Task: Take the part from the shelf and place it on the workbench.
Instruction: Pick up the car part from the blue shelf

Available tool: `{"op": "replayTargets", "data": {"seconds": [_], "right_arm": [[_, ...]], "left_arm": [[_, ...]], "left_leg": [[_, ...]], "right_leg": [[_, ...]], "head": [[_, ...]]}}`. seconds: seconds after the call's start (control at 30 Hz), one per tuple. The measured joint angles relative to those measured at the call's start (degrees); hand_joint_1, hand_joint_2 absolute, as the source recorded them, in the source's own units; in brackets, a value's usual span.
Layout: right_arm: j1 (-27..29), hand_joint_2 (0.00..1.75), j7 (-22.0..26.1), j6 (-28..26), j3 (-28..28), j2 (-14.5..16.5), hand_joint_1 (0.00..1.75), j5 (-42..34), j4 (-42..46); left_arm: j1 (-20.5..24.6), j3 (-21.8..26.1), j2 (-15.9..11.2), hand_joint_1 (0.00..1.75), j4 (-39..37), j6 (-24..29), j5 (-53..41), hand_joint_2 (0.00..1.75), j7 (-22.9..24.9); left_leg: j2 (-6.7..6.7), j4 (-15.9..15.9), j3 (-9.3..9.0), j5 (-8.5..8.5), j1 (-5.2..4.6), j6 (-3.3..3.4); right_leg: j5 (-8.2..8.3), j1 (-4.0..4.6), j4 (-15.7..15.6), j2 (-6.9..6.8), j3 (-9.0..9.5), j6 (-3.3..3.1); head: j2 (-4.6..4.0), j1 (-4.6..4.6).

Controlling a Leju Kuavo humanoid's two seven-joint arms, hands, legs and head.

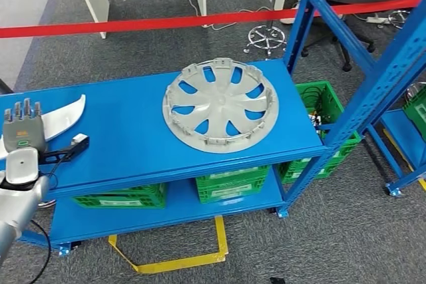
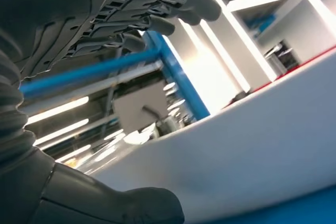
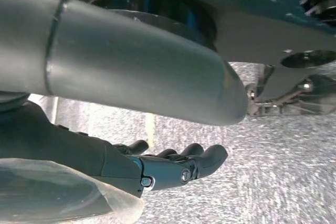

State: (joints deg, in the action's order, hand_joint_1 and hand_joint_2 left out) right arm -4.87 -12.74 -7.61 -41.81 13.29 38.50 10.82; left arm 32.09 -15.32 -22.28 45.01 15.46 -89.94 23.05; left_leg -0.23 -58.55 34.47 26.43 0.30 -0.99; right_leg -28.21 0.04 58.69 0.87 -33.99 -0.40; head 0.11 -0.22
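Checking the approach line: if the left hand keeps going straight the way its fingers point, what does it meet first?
Probably the white curved part on the blue shelf. The left hand sits at its near edge, fingers pointing across it; the left wrist view shows the white surface between thumb and fingers. Whether they touch it, I cannot tell.

blue shelf top (image 1: 126,131) carries a grey hubcap (image 1: 219,106) and a curved white part (image 1: 62,116) at its left end.

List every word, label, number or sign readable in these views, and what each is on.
None can be read.
Green sticker on the back of the left hand: too small to read.
White labels on the green crates under the blue shelf: blurred, unreadable.
Silver wheel cover: no lettering visible.
Red barrier tape: plain.
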Motion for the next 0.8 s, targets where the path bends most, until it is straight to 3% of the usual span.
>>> {"op": "replayTargets", "data": {"seconds": [0.07,0.1,0.17,0.23,0.27,0.3,0.37,0.43,0.53,0.6,0.7,0.73,0.77,0.8], "right_arm": [[0.0,0.0,-0.1,0.0,0.0,0.0,0.0,0.3,0.0],[0.0,0.0,-0.1,0.0,0.0,0.0,0.0,0.4,0.0],[0.0,0.0,-0.2,0.0,0.0,0.0,0.0,0.6,0.0],[0.0,0.0,-0.3,0.0,0.0,0.0,0.0,0.9,0.0],[0.0,0.0,-0.4,0.0,0.0,0.0,0.0,1.0,0.0],[0.0,0.0,-0.4,0.0,0.0,0.0,0.0,1.2,0.0],[-0.1,0.0,-0.5,0.0,0.0,0.0,0.0,1.5,0.0],[-0.2,0.0,-0.6,0.0,-0.1,0.0,0.0,1.7,0.0],[-0.2,0.0,-0.5,0.0,-0.1,-0.1,0.0,2.0,0.0],[-0.2,0.0,-0.3,-0.1,-0.2,0.0,0.0,2.1,0.0],[-0.3,0.0,-0.1,-0.1,-0.4,0.0,0.0,2.3,0.0],[-0.3,0.0,0.0,-0.1,-0.4,0.0,0.0,2.3,0.0],[-0.3,0.0,0.0,-0.1,-0.5,0.0,0.0,2.4,0.0],[-0.3,0.0,0.0,-0.1,-0.5,0.0,0.0,2.5,0.0]], "left_arm": [[0.3,1.4,-0.5,0.0,-1.1,-0.1,0.0,1.75,-0.3],[0.5,2.0,-0.7,0.0,-1.6,-0.1,0.0,1.75,-0.4],[1.0,3.0,-1.0,0.0,-2.6,-0.2,0.0,1.75,-0.7],[1.2,3.8,-1.1,0.88,-3.9,-0.5,0.0,1.75,-0.7],[1.3,4.3,-1.2,1.31,-4.6,-0.5,0.0,1.75,-0.8],[1.5,4.8,-1.2,1.75,-5.4,-0.5,0.0,1.75,-1.0],[2.0,5.8,-1.3,1.75,-6.7,0.1,0.0,1.75,-1.5],[2.6,6.6,-1.3,1.75,-8.1,1.8,0.0,1.75,-2.1],[2.8,7.1,-1.0,1.75,-9.6,6.2,0.0,1.75,-3.0],[2.8,7.4,-0.7,1.75,-9.9,9.4,0.0,1.75,-3.9],[2.8,8.3,-0.4,1.75,-10.5,13.0,0.0,1.75,-5.2],[2.6,8.4,-0.2,1.75,-10.7,13.6,0.0,1.75,-5.5],[2.5,8.6,-0.1,1.75,-10.9,14.2,0.0,1.75,-6.0],[2.3,8.8,0.0,1.75,-11.1,15.1,0.0,1.75,-6.6]], "left_leg": [[0.03,0.2,-0.03,-0.21,0.21,0.59],[0.07,0.4,-0.04,-0.34,0.34,0.94],[0.13,0.5,0.0,-0.39,0.37,1.39],[0.16,0.4,0.0,-0.35,0.3,1.52],[0.17,0.4,-0.02,-0.34,0.28,1.54],[0.17,0.4,-0.04,-0.33,0.27,1.52],[0.11,0.3,-0.08,-0.27,0.23,1.41],[0.0,0.1,0.08,-0.26,0.07,1.07],[-0.06,0.2,0.24,-0.42,0.1,0.27],[-0.01,-1.3,0.8,0.89,0.22,-0.29],[0.05,-11.1,4.89,5.86,0.42,-1.02],[0.05,-14.2,6.24,6.82,0.51,-1.19],[0.05,-15.4,6.83,6.7,0.63,-1.31],[0.06,-14.4,6.41,5.48,0.78,-1.39]], "right_leg": [[-0.75,0.0,0.6,-0.13,-0.49,0.52],[-1.9,-0.01,2.2,-0.2,-1.3,0.78],[-5.4,-0.11,8.8,-0.35,-4.37,1.15],[-7.67,-0.17,15.5,-0.39,-7.45,1.35],[-7.29,-0.17,16.1,-0.39,-7.8,1.36],[-5.87,-0.16,14.5,-0.4,-7.04,1.29],[-2.05,-0.13,6.7,-0.4,-3.23,0.87],[-0.41,-0.07,0.9,-0.33,-0.13,0.49],[-0.33,-0.05,-0.3,-0.21,0.56,0.03],[-0.01,-0.28,-0.7,-0.26,0.78,-0.54],[0.05,-0.39,-0.9,-0.29,1.0,-0.97],[0.02,-0.39,-0.9,-0.29,1.05,-1.0],[-0.02,-0.39,-0.8,-0.27,1.1,-1.0],[-0.08,-0.4,-0.8,-0.25,1.16,-0.98]], "head": [[0.0,0.03],[0.0,0.14],[0.0,0.33],[0.0,0.38],[0.0,0.39],[0.0,0.38],[0.01,0.38],[0.01,0.34],[0.0,0.3],[0.01,0.13],[0.01,-0.11],[0.0,-0.1],[0.0,-0.1],[0.0,-0.1]]}}
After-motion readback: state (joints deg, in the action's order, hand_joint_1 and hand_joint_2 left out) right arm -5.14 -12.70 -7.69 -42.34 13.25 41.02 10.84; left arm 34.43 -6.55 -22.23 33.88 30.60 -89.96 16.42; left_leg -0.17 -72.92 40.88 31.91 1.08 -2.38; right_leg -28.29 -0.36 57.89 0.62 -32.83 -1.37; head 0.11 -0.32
